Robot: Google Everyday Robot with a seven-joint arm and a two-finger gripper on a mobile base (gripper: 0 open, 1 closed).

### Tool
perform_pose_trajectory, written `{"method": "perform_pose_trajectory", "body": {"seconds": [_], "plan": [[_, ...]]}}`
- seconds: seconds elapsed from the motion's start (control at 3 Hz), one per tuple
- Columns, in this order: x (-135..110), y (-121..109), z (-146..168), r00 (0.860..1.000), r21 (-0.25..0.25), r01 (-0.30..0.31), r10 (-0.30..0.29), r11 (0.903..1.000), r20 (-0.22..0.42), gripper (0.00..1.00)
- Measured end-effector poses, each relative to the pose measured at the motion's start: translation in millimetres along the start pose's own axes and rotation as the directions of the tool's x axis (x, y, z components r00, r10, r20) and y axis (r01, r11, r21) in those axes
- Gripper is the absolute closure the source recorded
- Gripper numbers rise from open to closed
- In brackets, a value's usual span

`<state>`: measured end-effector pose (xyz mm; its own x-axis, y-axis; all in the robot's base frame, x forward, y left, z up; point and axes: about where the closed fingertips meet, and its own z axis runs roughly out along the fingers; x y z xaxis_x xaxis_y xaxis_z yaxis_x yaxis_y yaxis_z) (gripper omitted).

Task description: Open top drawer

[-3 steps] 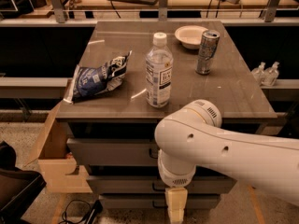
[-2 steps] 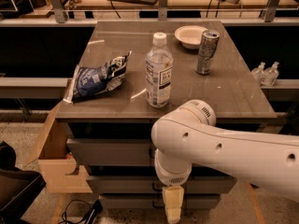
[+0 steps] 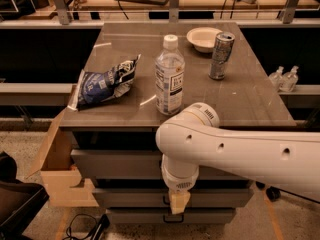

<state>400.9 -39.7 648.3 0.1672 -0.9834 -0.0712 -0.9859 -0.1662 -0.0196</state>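
Note:
The top drawer (image 3: 112,164) is the wide grey front just under the table top, the highest of three. Its handle is hidden behind my white arm (image 3: 240,149). My gripper (image 3: 178,204) hangs pointing down from the wrist, in front of the second drawer (image 3: 220,197) and just below the top drawer's lower edge, near the middle of the cabinet. The third drawer (image 3: 200,216) with its dark loop handle (image 3: 173,219) shows below the gripper.
On the table top (image 3: 250,99) stand a water bottle (image 3: 169,76), a crumpled blue chip bag (image 3: 105,84), a can (image 3: 221,55) and a white bowl (image 3: 203,38). A cardboard box (image 3: 57,176) sits left of the cabinet. Cables lie on the floor (image 3: 85,229).
My arm has swung a little to the left and the gripper has sunk a little and now shows in front of the second drawer instead of the third. The drawers have not moved.

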Motion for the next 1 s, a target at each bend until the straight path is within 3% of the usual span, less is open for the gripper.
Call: {"method": "perform_pose_trajectory", "body": {"seconds": [0.67, 1.0], "plan": [[1.3, -6.1, 4.7, 1.0, -0.004, 0.004, -0.004, 1.0, -0.002, 0.85], [1.3, -6.1, 4.7, 1.0, -0.004, 0.004, -0.004, 1.0, -0.002, 1.0]]}}
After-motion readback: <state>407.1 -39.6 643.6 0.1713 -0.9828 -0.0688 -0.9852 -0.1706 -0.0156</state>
